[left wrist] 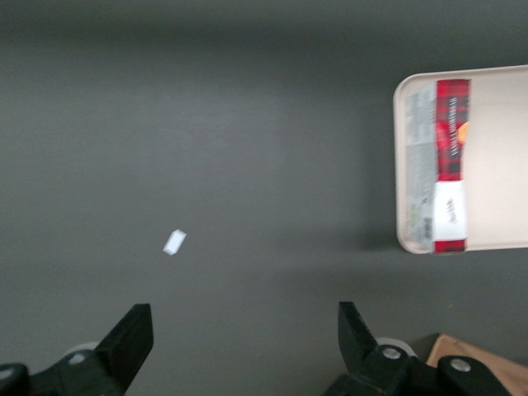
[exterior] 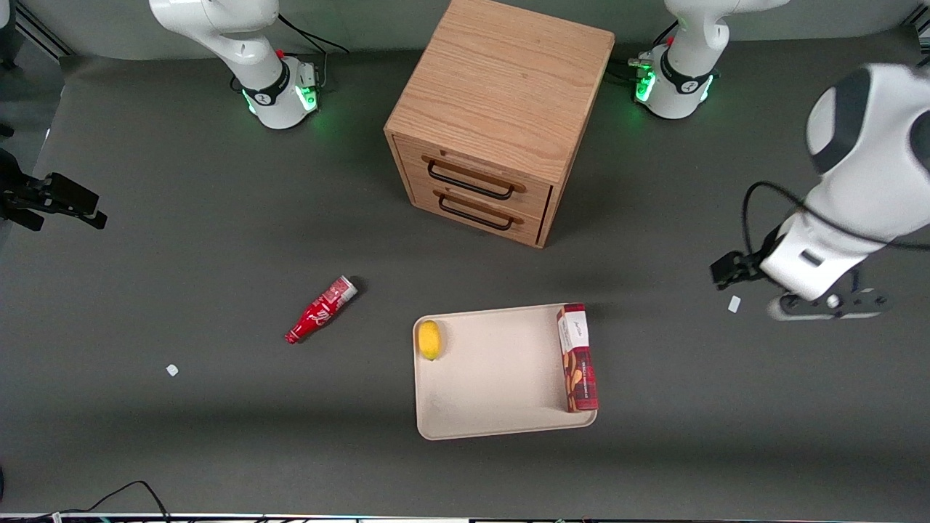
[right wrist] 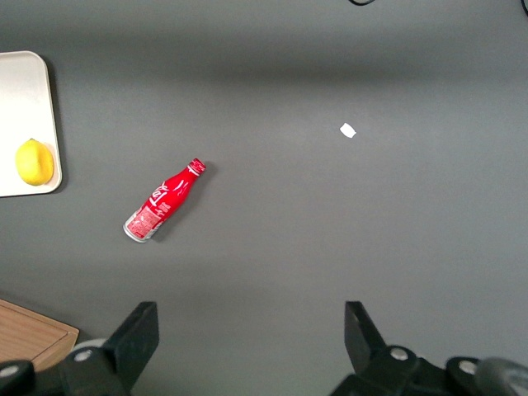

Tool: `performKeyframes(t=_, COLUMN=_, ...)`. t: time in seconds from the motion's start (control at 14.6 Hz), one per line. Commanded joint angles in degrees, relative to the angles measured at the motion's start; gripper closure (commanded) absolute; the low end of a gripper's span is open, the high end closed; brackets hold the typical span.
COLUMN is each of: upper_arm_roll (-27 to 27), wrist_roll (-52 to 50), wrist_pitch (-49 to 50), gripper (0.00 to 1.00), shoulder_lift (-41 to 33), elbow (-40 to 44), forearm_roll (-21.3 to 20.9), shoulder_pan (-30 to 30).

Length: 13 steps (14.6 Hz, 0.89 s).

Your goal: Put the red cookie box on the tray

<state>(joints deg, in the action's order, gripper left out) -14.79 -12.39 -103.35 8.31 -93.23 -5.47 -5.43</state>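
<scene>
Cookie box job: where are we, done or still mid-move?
Looks done: the red cookie box lies on the tray, along the edge toward the working arm's end, with a lemon at the tray's other edge. Nothing in hand: the claw is open and empty, over bare table away from the tray. Nothing visibly left except parking the arm.

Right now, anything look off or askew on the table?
Little stands out. The red bottle lies on its side on the table, away from the tray. The cookie box sits along the tray's edge, partly on the rim. The lemon is in the tray. The gripper hangs open, well clear.
</scene>
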Motion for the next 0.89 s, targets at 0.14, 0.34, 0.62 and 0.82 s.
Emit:
performKeyframes(t=0.14, upper_arm_roll=-0.2, wrist_roll=5.7, wrist_pitch=5.3, gripper=0.0, shoulder_lift=-11.8, elbow=-7.1, forearm_roll=5.4, shoulder_pan=-5.9)
performKeyframes(t=0.34, upper_arm_roll=0.2, wrist_roll=9.8, wrist_pitch=10.5, gripper=0.0, shoulder_lift=-16.4, elbow=-6.9, forearm_roll=6.0, shoulder_pan=-7.6)
performKeyframes(t=0.62, upper_arm_roll=2.2, wrist_roll=13.4, wrist_pitch=16.2, gripper=0.0, shoulder_lift=-19.2, elbow=-4.6, forearm_roll=8.5, shoulder_pan=-7.8)
performKeyframes(t=0.82, upper_arm_roll=2.2, wrist_roll=13.4, wrist_pitch=19.2, gripper=0.0, shoulder_lift=-19.2, elbow=-2.2, forearm_roll=8.5, shoulder_pan=-7.8)
